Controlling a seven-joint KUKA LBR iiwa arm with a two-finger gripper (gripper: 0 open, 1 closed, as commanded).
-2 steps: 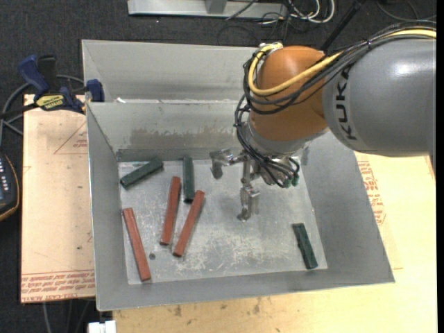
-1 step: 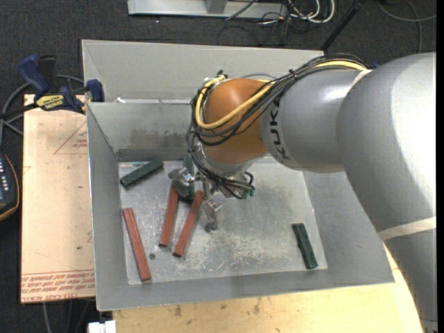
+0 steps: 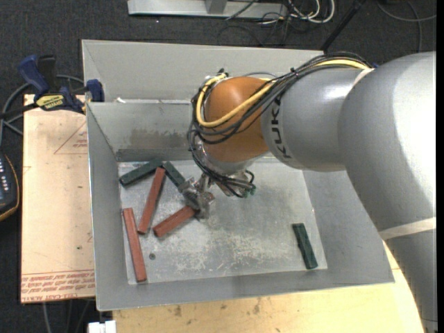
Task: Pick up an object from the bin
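Largest by far: smooth grey metal arm [image 3: 333,130], entering from the right, cut off by the right and lower edges. At its wrist, glossy rounded orange cover [image 3: 232,120], looped with yellow and black cables [image 3: 333,63], hiding part of the bin's rear floor and back wall.

Next: grey sheet-metal bin [image 3: 139,120], with sloped walls and a scuffed, speckled floor.

Under the cover, low in the bin's middle, small dark metal gripper [image 3: 201,203], tangled among wires; how far open, impossible to tell, likewise whether anything is clamped in it. Touching or just beside its tip, the upper-right end of a short reddish-brown rectangular bar [image 3: 173,222], lying flat, slanting down to the left.

Further left, a longer reddish-brown bar [image 3: 151,201], tilted, and the longest reddish-brown bar [image 3: 134,245], close along the left wall. Toward the back-left corner, a dark green flat bar [image 3: 139,173] near the wall and a second dark green bar [image 3: 175,176] running toward the gripper, its lower end hidden. Well apart, by the right wall, a lone dark green bar [image 3: 304,245]. Just right of the gripper, a small green scrap [image 3: 248,190], mostly hidden, kind unclear.
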